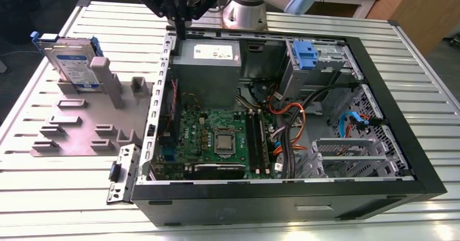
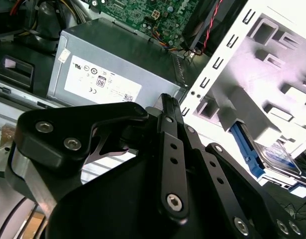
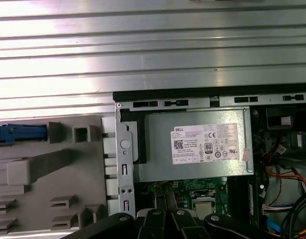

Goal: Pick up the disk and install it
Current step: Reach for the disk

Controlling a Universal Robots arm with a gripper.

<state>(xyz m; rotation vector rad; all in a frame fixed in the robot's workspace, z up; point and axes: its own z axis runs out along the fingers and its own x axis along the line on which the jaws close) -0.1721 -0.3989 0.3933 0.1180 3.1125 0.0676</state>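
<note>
A: Where's the disk?
B: Upright in the grey rack on the table, edges free for gripping. The tool, pressed together and empty, hangs over the computer case.

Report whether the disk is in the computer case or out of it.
Out. The disk stands upright in the grey holder, to the exterior view's left of the open case.

In the second wrist view the grey holder hides part of the disk. The exterior view's edge crops the tool.
</note>
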